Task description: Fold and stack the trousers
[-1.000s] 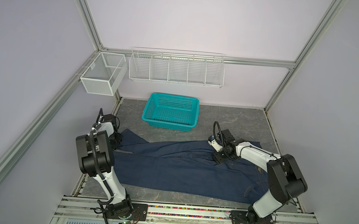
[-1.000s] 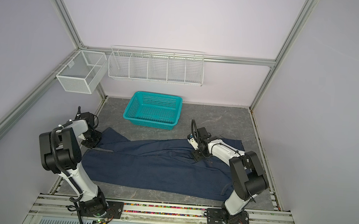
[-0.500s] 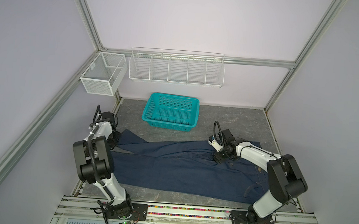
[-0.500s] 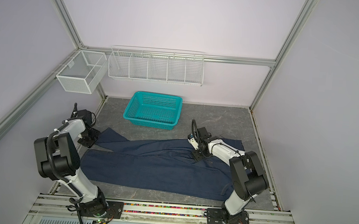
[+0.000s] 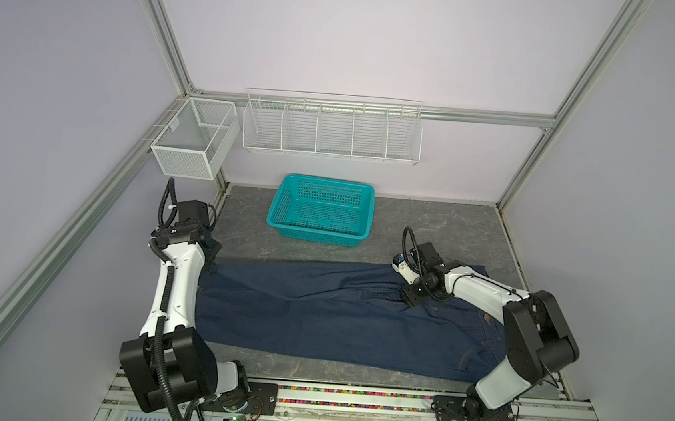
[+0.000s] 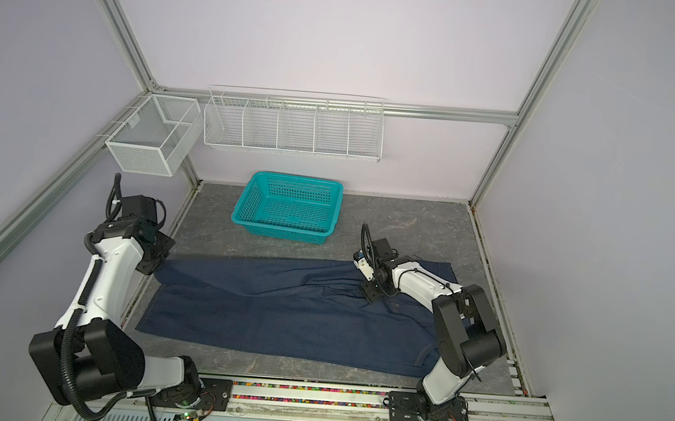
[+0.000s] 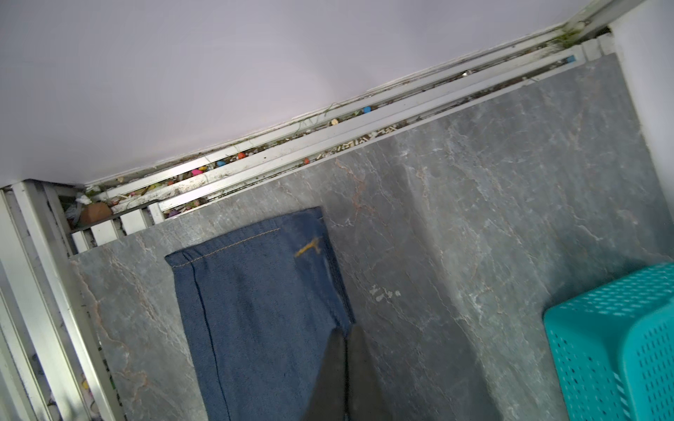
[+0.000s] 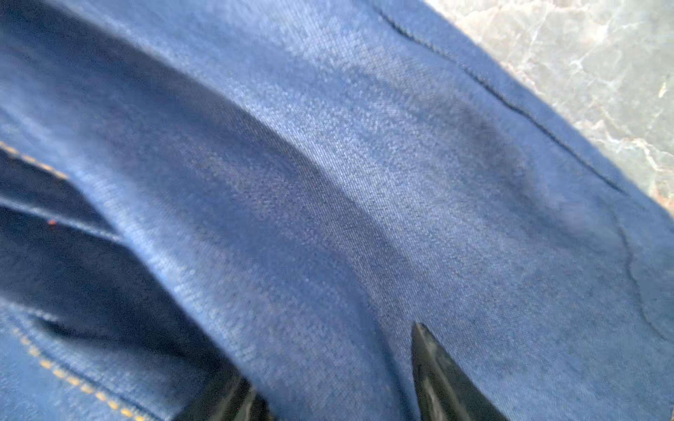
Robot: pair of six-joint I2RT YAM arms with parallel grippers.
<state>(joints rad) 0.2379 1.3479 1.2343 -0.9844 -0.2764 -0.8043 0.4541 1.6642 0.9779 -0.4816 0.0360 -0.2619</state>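
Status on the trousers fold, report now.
Left gripper shut on a leg edge near the hem. Right gripper open, down on the denim. Trousers spread out, unfolded, apart from the teal basket. Nothing in the way.

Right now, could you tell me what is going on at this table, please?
The trousers lie spread out, unfolded, on the table in front of the teal basket. The left gripper is shut at one leg's edge near the hem; the right gripper, open, rests on the denim near the crotch.
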